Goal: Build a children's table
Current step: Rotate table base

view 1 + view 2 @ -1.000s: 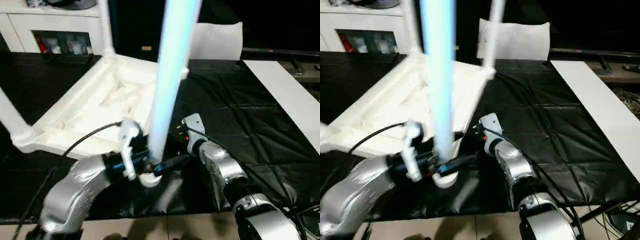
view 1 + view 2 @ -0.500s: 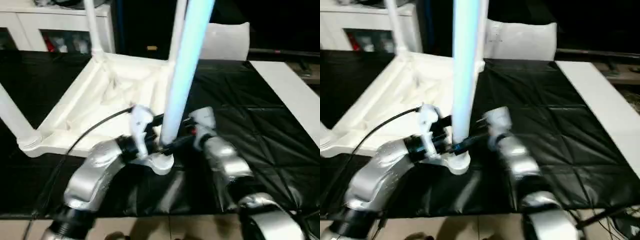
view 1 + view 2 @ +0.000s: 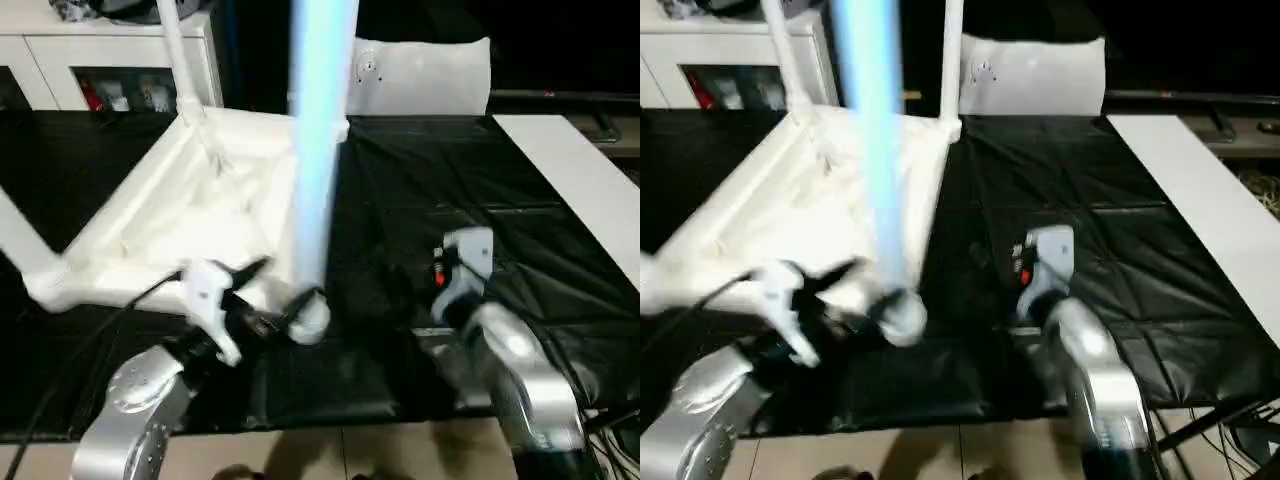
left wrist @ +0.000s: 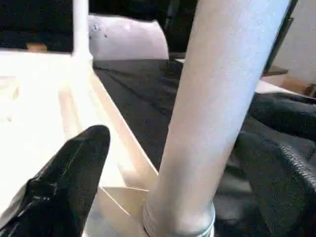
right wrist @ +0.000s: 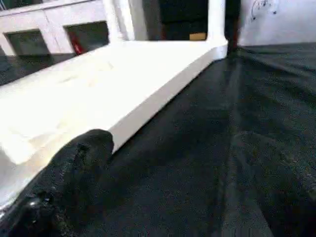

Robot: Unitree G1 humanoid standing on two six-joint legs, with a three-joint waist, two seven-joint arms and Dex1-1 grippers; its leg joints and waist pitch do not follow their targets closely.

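Table (image 3: 190, 215): lying upside down at the counter's (image 3: 470, 200) near-left edge.
Left claw (image 3: 268, 322): spread wide beside the near leg (image 3: 318, 150), gripping nothing.
Right claw (image 5: 74, 163): spread wide, empty.
Risk: an unseated leg tipping over.

obstacle: near upright leg (image 3: 318, 160) of children's table (image 3: 190, 215) | free: black counter (image 3: 470, 190) right of that leg, open for right hand (image 3: 455, 265)

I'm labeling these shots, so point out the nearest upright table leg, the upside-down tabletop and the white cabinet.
nearest table leg (image 3: 318, 150), left eye view, mid shaft
upside-down tabletop (image 3: 190, 215), left eye view, ribbed underside
white cabinet (image 3: 100, 52), left eye view, top front edge
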